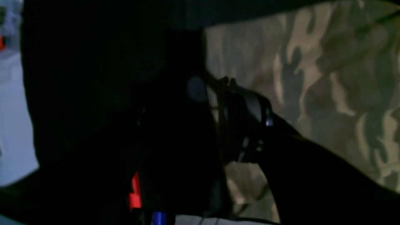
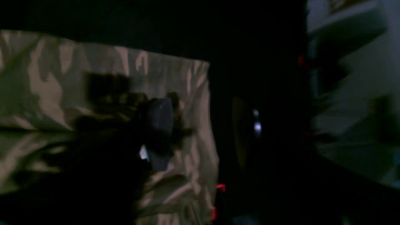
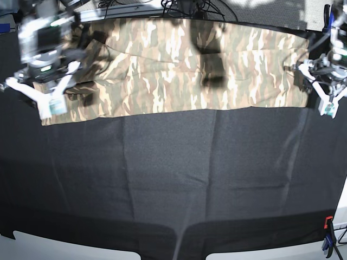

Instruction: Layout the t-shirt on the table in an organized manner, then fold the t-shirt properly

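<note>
The camouflage t-shirt (image 3: 173,70) lies spread as a long flat band across the far part of the black table (image 3: 173,179). My right gripper (image 3: 46,89) hangs over the shirt's left end, open, with nothing between its fingers. In the right wrist view, the right gripper (image 2: 206,128) straddles the fabric's edge (image 2: 193,93). My left gripper (image 3: 325,95) stands open at the shirt's right end, just past its edge. The left wrist view is dark; the left gripper (image 1: 228,97) shows there with camouflage cloth (image 1: 328,78) beyond it.
Cables (image 3: 184,8) bunch behind the table's far edge. An orange and blue clamp (image 3: 328,238) grips the near right corner. White table edge (image 3: 54,244) shows along the front under the black cloth, which has a few creases.
</note>
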`<act>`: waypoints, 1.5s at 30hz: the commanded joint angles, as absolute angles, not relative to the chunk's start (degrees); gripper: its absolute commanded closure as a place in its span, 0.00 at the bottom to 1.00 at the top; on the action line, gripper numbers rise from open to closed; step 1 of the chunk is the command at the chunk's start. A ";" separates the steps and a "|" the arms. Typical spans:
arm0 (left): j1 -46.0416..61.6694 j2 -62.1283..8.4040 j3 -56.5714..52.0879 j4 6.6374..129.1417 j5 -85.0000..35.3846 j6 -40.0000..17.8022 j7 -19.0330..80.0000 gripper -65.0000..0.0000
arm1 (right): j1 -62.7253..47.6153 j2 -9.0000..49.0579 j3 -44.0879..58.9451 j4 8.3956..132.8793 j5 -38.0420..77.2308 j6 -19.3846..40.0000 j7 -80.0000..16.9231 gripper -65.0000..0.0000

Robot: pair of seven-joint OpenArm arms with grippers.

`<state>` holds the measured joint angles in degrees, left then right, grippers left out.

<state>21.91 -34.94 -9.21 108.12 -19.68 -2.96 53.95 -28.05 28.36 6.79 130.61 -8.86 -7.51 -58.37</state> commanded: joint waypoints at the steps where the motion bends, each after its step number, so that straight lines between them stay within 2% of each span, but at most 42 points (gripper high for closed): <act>1: 21.58 -36.05 -10.81 108.84 -20.49 -2.61 52.58 0.52 | -27.79 27.94 9.52 131.66 -6.61 -7.68 -55.68 0.53; 3: 21.61 -36.07 -13.41 108.84 -23.44 -3.86 52.60 0.52 | -27.77 25.96 14.76 131.61 1.37 -5.15 -53.04 0.53; 6: 21.63 -36.07 -18.57 108.44 -31.83 -9.56 52.80 0.52 | -27.79 23.27 21.89 131.28 13.93 4.43 -50.33 0.53; 10: 21.61 -36.07 -24.10 106.48 -46.41 -19.11 55.16 0.52 | -27.79 20.91 29.02 129.27 30.85 21.63 -50.15 0.53; 14: 21.61 -36.07 -25.26 101.67 -51.40 -23.00 56.12 0.52 | -27.79 18.79 32.34 125.99 46.98 39.57 -57.04 0.53; 17: 21.58 -36.07 -25.26 95.53 -55.72 -26.44 56.58 0.52 | -27.83 16.97 33.45 123.68 56.58 40.00 -64.42 0.53; 20: 20.84 -36.05 -25.28 89.58 -59.27 -29.47 57.34 0.52 | -29.02 16.36 34.61 121.99 60.95 40.00 -64.42 0.53; 24: 17.61 -36.07 -25.56 82.91 -66.17 -29.65 61.56 0.52 | -30.52 16.38 35.64 121.97 62.04 40.00 -64.45 0.53; 26: 15.75 -36.05 -25.56 79.70 -69.28 -31.83 63.31 0.52 | -30.85 16.36 35.62 121.97 62.00 40.00 -64.45 0.53; 30: 12.58 -36.10 -25.56 72.36 -69.76 -33.12 64.53 0.52 | -32.14 16.36 35.62 121.97 64.90 40.00 -64.45 0.53; 34: 10.52 -36.07 -25.56 66.19 -76.73 -38.11 70.11 0.52 | -32.56 16.36 35.62 121.97 66.70 40.00 -64.45 0.53; 38: 10.22 -36.05 -25.56 63.70 -82.81 -39.94 74.41 0.52 | -32.56 16.36 35.62 121.97 66.70 40.00 -64.49 0.53; 45: 10.59 -33.32 -25.45 63.72 -80.38 -40.00 75.29 0.52 | -32.53 16.36 35.62 122.02 71.42 40.00 -64.49 0.53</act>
<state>10.85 -32.32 -25.15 63.00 -80.36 -39.68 74.83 -32.53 15.86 35.31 121.21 69.52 39.88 -65.69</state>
